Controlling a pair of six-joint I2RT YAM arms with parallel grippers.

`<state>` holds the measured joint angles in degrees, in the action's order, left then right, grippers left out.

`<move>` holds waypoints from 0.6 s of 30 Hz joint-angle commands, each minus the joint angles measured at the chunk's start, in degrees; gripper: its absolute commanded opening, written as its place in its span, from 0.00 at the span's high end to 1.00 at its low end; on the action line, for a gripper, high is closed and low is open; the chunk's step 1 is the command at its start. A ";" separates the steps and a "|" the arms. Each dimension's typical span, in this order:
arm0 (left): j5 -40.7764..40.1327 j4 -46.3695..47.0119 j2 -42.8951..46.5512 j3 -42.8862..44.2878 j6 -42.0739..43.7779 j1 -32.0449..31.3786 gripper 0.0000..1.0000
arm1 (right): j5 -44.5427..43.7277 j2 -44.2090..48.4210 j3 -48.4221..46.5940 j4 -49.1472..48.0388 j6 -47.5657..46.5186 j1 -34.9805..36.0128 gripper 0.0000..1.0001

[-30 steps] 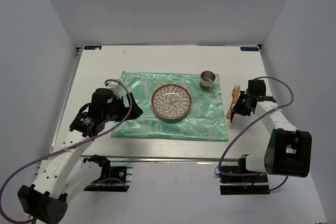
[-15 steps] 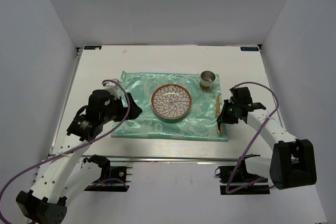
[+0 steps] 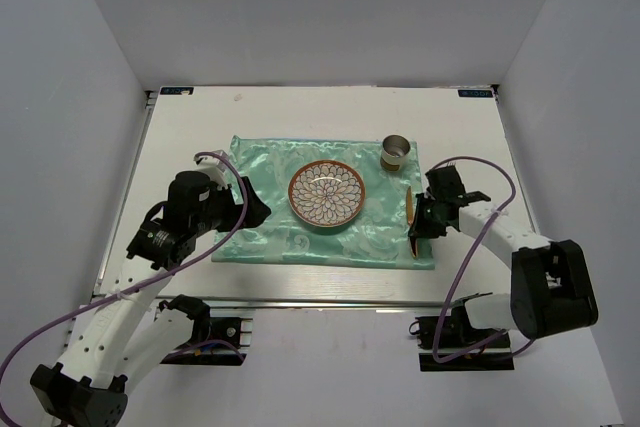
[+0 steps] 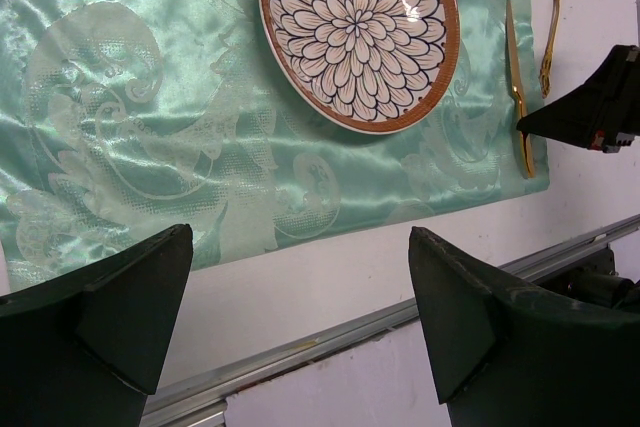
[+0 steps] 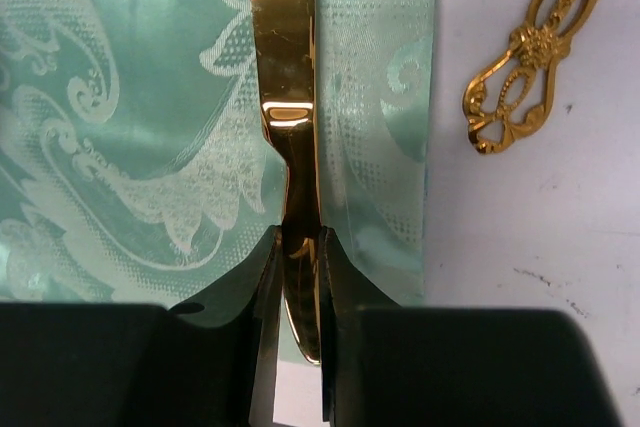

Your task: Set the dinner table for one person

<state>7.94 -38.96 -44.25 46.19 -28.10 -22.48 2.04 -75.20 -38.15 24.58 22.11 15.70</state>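
The white dinner table (image 3: pixel 190 127) carries a mint-green cloth (image 3: pixel 270 232) with a flower-patterned plate (image 3: pixel 327 193) at its middle and a metal cup (image 3: pixel 396 153) at its far right corner. My right gripper (image 5: pixel 298 277) is shut on the handle of a gold knife (image 5: pixel 285 67). The knife (image 3: pixel 410 205) points away from me along the cloth's right edge (image 5: pixel 400 97), right of the plate (image 4: pixel 350 32). A gold fork (image 4: pixel 555 7) lies on the bare table just right of the cloth. My left gripper (image 4: pixel 300 297) stands open and holds nothing, above the cloth's near left edge.
The aluminium rail (image 4: pixel 330 342) at the table's near edge runs under my left gripper. White walls close in the table on the left, right and far sides. Purple cables loop from both arms, the right one (image 3: pixel 490 172) over the table's right side.
My right gripper has carried the gold knife leftward, from the bare table by the fork to the cloth's right edge. The left arm has barely moved.
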 commanded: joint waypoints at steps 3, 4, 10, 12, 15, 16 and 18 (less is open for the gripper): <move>-0.21 0.29 0.92 -0.32 0.06 -0.28 0.02 | -1.51 -2.49 -2.45 -4.01 1.09 1.43 1.00; -0.21 0.38 0.92 -0.32 0.06 -0.28 0.02 | -1.60 -2.67 -2.45 -4.45 1.36 1.78 1.00; 0.14 0.64 1.45 -0.49 0.15 -0.28 0.02 | -3.43 -4.08 -3.07 -4.45 2.41 2.66 1.00; 0.14 0.64 1.45 -0.49 0.15 -0.28 0.02 | -4.06 -3.99 -3.33 -4.19 2.76 3.10 0.96; 0.14 0.55 1.27 -0.40 0.06 -0.28 0.02 | -4.50 -3.12 -3.86 -3.49 3.20 3.28 0.70; 0.14 0.55 1.36 -0.40 0.15 -0.28 0.02 | -4.59 -2.76 -3.95 -3.22 3.38 3.54 0.62; 0.05 0.55 1.45 -0.40 0.15 -0.28 0.02 | -4.94 -1.80 -4.56 -2.35 3.82 3.37 0.50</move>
<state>7.97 -38.94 -43.64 46.19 -28.10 -22.48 -1.50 -79.00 -39.77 22.31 25.21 18.87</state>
